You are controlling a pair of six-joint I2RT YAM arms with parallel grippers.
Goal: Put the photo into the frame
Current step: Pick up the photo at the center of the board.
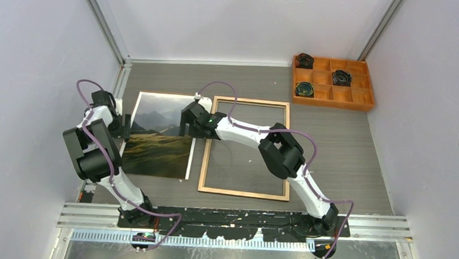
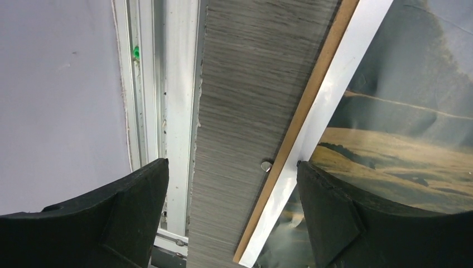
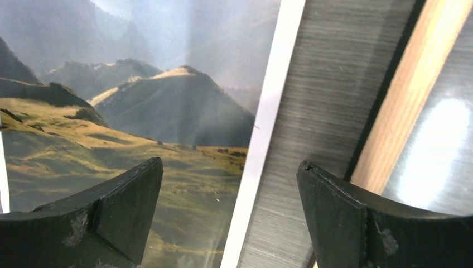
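Note:
The photo [image 1: 155, 138], a mountain landscape with a white border, lies flat on the table at the left, on a brown backing panel [image 2: 318, 89] whose edge shows beside it. To its right lies the frame [image 1: 204, 164], wood-coloured side up. My left gripper [image 1: 123, 126] hangs open over the photo's left edge; in the left wrist view the left gripper [image 2: 232, 163] straddles the white border and the bare table. My right gripper [image 1: 186, 127] is open over the photo's right edge. The right wrist view has the right gripper [image 3: 231, 162] straddling the photo's white border beside the frame [image 3: 407, 111].
An orange compartment tray [image 1: 335, 104] with dark coiled items [image 1: 304, 89] stands at the back right. A metal rail [image 1: 120, 76] runs along the table's left edge by the wall. A small silver disc [image 2: 266, 166] sits against the backing panel's edge.

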